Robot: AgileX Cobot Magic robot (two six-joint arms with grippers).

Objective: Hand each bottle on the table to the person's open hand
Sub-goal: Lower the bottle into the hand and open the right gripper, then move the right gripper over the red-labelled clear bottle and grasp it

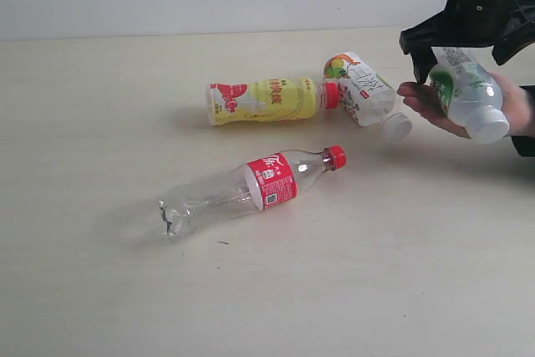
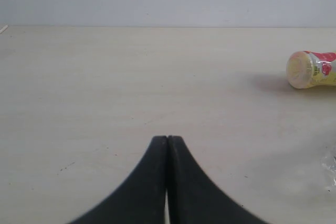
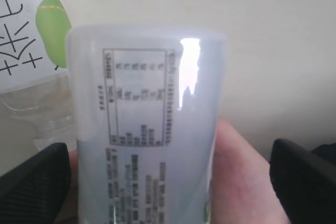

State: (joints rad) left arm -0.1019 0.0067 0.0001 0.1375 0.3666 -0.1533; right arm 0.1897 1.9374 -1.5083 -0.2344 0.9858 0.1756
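A white-capped bottle with a white and green label (image 1: 468, 94) (image 3: 147, 129) lies in the person's open hand (image 1: 422, 102) (image 3: 241, 177) at the right. My right gripper (image 1: 464, 48) (image 3: 168, 182) is open around it, its fingers (image 3: 304, 177) standing clear of the bottle's sides. On the table (image 1: 100, 290) lie the yellow bottle with a red cap (image 1: 267, 99) (image 2: 310, 70), the clear bottle with a red label (image 1: 251, 190) and the second white-capped bottle (image 1: 364, 89) (image 3: 26, 51). My left gripper (image 2: 168, 139) is shut and empty, well above bare table, and out of the exterior view.
A pale wall runs along the table's far edge. The person's dark sleeve (image 1: 525, 144) enters at the right edge. The crushed base of the clear bottle (image 2: 332, 161) shows at the margin of the left wrist view.
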